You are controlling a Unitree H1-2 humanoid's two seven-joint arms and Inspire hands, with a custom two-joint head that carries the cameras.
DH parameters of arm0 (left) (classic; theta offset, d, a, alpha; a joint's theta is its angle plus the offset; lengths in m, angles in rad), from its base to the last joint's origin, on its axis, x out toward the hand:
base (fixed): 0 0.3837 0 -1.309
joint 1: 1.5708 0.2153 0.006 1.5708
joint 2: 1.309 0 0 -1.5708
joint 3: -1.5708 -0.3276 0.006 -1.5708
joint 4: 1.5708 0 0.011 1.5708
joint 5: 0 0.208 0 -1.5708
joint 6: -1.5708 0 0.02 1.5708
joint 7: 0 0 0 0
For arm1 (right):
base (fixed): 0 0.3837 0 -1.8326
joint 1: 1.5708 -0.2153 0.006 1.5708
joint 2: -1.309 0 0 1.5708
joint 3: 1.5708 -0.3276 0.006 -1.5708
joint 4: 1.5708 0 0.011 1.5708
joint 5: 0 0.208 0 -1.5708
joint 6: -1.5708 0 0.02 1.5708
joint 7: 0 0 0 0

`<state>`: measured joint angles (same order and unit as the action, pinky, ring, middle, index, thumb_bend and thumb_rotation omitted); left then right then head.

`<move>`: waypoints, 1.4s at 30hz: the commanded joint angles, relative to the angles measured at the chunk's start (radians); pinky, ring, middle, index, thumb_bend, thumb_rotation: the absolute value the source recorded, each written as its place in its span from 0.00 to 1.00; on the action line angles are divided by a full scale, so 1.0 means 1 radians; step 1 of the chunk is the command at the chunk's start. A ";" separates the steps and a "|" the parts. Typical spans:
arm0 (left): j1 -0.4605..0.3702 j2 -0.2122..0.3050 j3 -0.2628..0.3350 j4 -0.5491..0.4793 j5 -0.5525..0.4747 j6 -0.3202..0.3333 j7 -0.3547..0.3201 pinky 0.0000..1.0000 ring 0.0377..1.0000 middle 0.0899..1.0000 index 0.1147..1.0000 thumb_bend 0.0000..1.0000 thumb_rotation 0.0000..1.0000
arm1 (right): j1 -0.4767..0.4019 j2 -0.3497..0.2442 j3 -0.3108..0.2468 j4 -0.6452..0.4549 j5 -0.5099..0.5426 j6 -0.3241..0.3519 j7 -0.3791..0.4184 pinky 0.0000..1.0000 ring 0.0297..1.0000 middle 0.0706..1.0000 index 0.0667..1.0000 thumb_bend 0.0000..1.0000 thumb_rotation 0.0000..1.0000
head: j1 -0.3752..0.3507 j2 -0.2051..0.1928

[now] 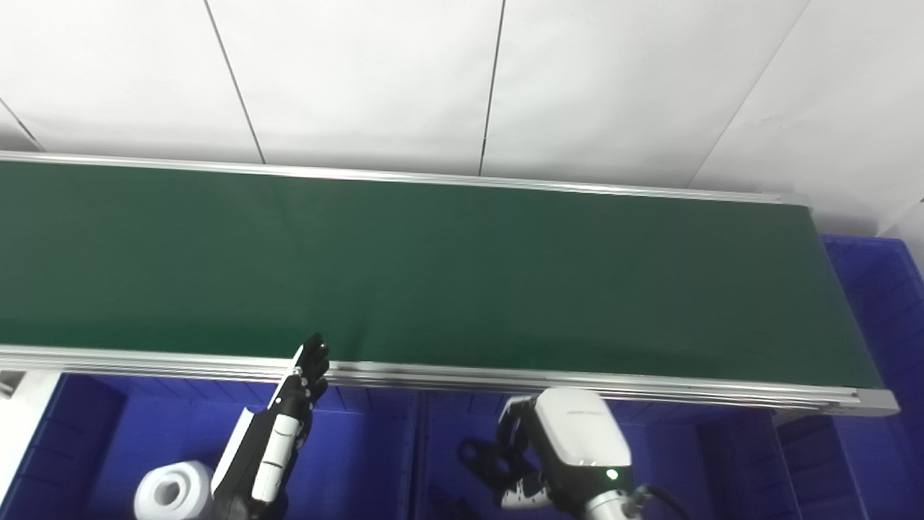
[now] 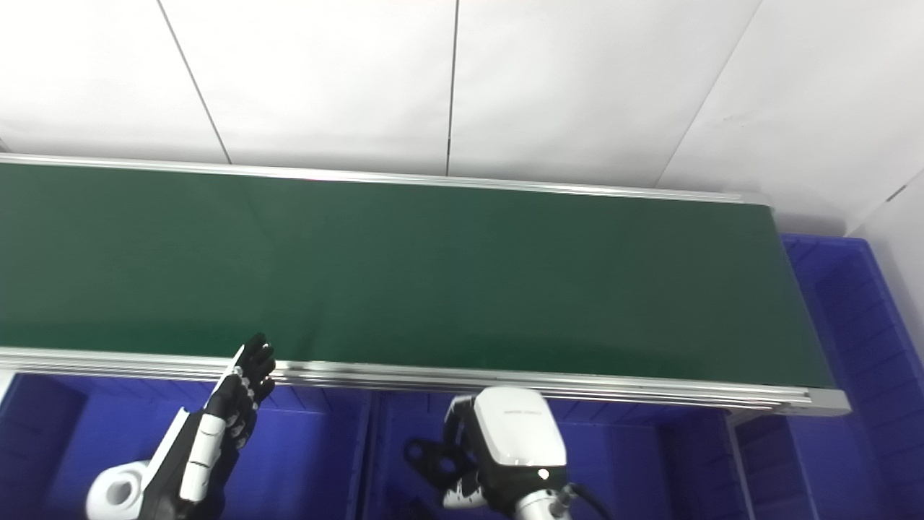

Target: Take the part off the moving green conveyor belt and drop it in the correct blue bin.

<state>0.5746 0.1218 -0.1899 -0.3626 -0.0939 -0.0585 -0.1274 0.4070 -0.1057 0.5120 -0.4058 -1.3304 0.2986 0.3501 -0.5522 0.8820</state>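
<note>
The green conveyor belt [image 1: 433, 267] runs across the view with no part showing on it. My left hand [image 1: 289, 412] is open, its fingers straight and together, with the fingertips [image 1: 315, 352] at the belt's near rail. My right hand [image 1: 548, 448] hangs over the middle blue bin [image 1: 447, 426], seen from its white back, with its dark fingers [image 1: 480, 462] curled down to the left. Whether it holds anything is hidden. A white roll-shaped part [image 1: 172, 491] lies in the left blue bin [image 1: 144, 426], beside my left forearm.
Blue bins line the near side under the belt's silver rail [image 1: 505, 379]. Another blue bin [image 1: 881, 303] stands past the belt's right end. A white panelled wall [image 1: 462, 72] rises behind the belt.
</note>
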 commanded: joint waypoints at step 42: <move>-0.049 0.018 0.053 -0.025 -0.025 0.055 -0.050 1.00 0.99 1.00 1.00 0.70 0.95 | 0.154 0.216 -0.035 -0.294 0.529 -0.029 -0.070 0.47 0.55 0.62 0.69 0.84 0.88 | -0.082 0.085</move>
<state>0.5329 0.1307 -0.1403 -0.3388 -0.1239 -0.0140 -0.1748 0.5119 0.0280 0.4457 -0.6462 -0.9742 0.2936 0.3257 -0.6319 0.9617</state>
